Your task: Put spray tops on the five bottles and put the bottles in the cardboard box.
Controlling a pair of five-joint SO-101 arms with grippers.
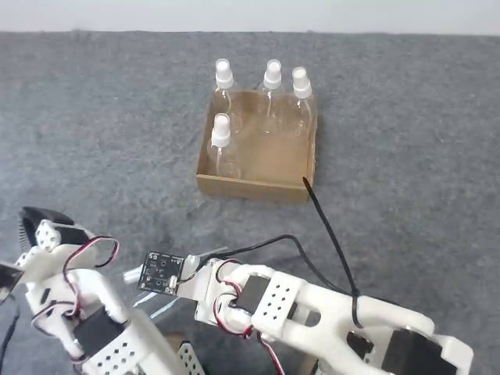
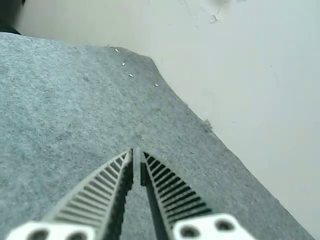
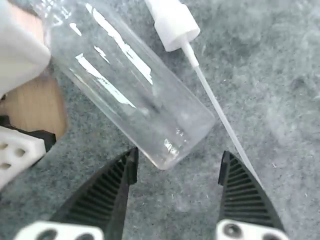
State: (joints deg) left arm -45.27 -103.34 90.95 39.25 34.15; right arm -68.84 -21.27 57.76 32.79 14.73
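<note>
A clear bottle (image 3: 135, 95) without a top lies on its side on the grey carpet. Beside its neck end lies a white spray top (image 3: 172, 22), and its thin dip tube (image 3: 220, 115) runs along the bottle. My right gripper (image 3: 178, 157) is open just short of the bottle's base, with nothing between its fingers. The left gripper (image 2: 136, 156) is shut and empty, pointing over bare carpet toward a pale wall. In the high view, the cardboard box (image 1: 258, 187) holds several upright bottles (image 1: 221, 141) with spray tops on.
Both arms sit at the near edge of the table, the left arm (image 1: 62, 273) and the right arm (image 1: 297, 308). A black cable (image 1: 328, 230) runs from the right arm to the box's near corner. A tan block (image 3: 35, 105) lies beside the bottle.
</note>
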